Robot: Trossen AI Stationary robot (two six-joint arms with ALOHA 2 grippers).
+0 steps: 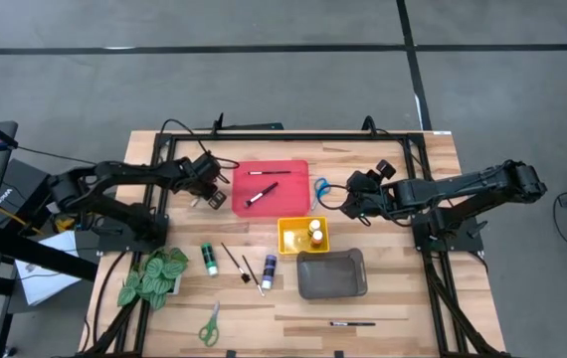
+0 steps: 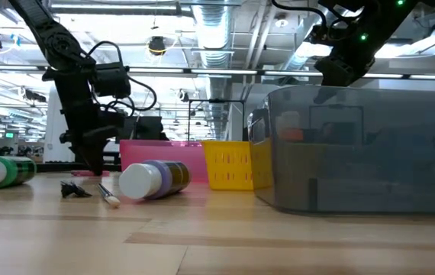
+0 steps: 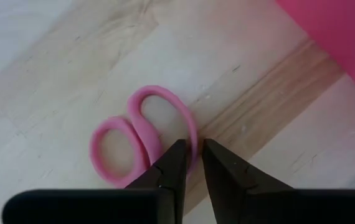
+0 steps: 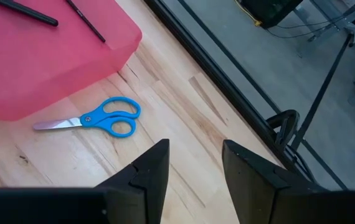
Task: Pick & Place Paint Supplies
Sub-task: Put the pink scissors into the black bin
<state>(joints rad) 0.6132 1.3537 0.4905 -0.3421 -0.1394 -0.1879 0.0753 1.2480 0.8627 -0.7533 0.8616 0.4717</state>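
Pink scissors (image 3: pixel 143 140) sit centre-frame, one handle loop pinched by our left gripper (image 3: pixel 193 163); that thin hold could slip on lifting. Right gripper (image 4: pixel 194 163), mid-right, hangs parted, empty.

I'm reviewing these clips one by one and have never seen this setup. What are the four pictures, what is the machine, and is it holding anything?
It is a robot with two dark arms at a wooden table, each ending in a two-finger gripper. One picture looks straight down, one looks level across the tabletop, and two come from cameras on the wrists.

The left gripper has its fingers nearly together around a loop of the pink scissors, which lie on the table beside the red tray. The right gripper is open and empty, to the right of the blue scissors.

Two brushes lie in the red tray, and bottles stand in the yellow tray. A grey tray, green scissors, loose bottles, brushes and a fake plant are also there.
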